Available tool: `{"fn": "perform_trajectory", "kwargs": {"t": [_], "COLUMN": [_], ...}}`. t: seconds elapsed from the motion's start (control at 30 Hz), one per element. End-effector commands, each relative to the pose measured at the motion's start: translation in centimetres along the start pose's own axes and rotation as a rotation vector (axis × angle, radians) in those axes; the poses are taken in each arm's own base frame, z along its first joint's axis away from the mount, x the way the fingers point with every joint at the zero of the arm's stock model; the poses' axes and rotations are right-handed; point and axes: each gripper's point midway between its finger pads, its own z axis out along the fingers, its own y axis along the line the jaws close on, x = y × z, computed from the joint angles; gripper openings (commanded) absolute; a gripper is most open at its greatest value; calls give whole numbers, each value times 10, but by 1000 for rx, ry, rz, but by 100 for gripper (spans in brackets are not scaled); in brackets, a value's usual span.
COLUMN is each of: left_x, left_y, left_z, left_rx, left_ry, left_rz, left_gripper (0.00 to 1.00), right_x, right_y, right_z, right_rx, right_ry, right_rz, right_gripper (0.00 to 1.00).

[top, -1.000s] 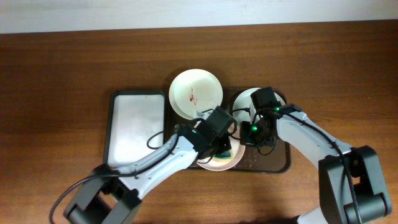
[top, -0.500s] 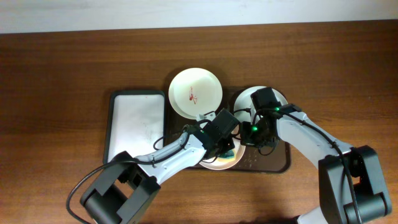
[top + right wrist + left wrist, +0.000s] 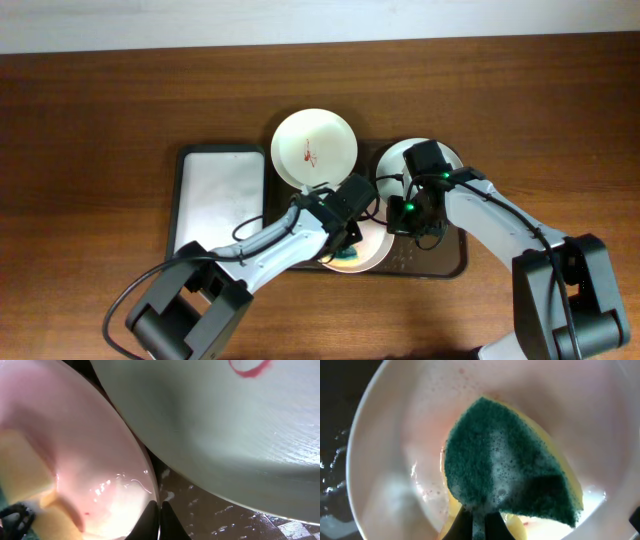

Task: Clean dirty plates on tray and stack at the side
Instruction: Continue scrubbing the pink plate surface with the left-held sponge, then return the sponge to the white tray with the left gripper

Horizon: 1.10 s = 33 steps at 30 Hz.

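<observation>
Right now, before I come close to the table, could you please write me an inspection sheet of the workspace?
surface: brown wooden table.
job's things: dark tray, wet; soapy plate on it, under a green sponge; far plate and right plate, each with a red stain.
clutter: white-bottomed tray, left of the dark tray; nothing else seen.
grippers: left gripper shut on the green sponge; right gripper shut on the soapy plate's rim.
cables: black cable looping beside the left arm.
surroundings: pale strip beyond the table's far edge; nothing else seen.
</observation>
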Motion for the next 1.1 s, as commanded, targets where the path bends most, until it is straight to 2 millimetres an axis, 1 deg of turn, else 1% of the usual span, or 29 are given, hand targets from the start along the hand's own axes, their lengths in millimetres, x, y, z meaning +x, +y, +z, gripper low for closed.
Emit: {"fn": "perform_trajectory", "kwargs": {"t": [0.0,0.03,0.07,0.13,0.2,0.27,0.3,0.33,0.37,0.43,0.57,0.77,0.83,0.93,0.97,1.03,1.07], "left_x": [5,3,2,1,0,4,9,14,16,21,29,30,17,-14,-21,-22,-17], "left_y": [-3,-12,-13,-10,-15,-30,-45,-53,-55,-52,-33,-28,-22,-5,-3,-11,-20], "left_z": [0,-3,-4,-5,-6,-8,-12,-15,-15,-12,-1,2,4,5,4,3,3], "left_rx": [70,107,109,98,130,208,282,324,328,300,212,194,137,-7,-35,-8,37], "left_ry": [38,25,15,10,20,37,46,47,44,47,88,91,30,-121,-155,-165,-152], "left_rz": [230,302,336,342,335,348,424,493,524,538,539,538,536,529,556,664,754], "left_gripper": [0,0,0,0,0,0,0,0,0,0,0,0,0,0,0,0,0], "right_x": [1,1,1,1,2,2,2,2,2,2,2,2,3,2,2,3,2], "right_y": [0,0,0,0,0,0,0,0,0,0,0,0,0,0,0,0,0], "right_z": [-3,-3,-3,-3,-3,-3,-3,-3,-3,-3,-3,-3,-3,-3,-3,-3,-3], "right_rx": [5,5,5,5,7,7,7,7,7,7,7,7,7,7,7,7,7], "right_ry": [-10,-10,-10,-9,-4,-5,-5,-5,-4,-4,-3,-2,-2,-2,-2,-2,-2], "right_rz": [0,0,0,0,1,1,1,1,1,1,2,2,2,2,2,2,2], "right_gripper": [4,4,4,4,4,4,4,4,4,4,4,4,4,4,4,4,4]}}
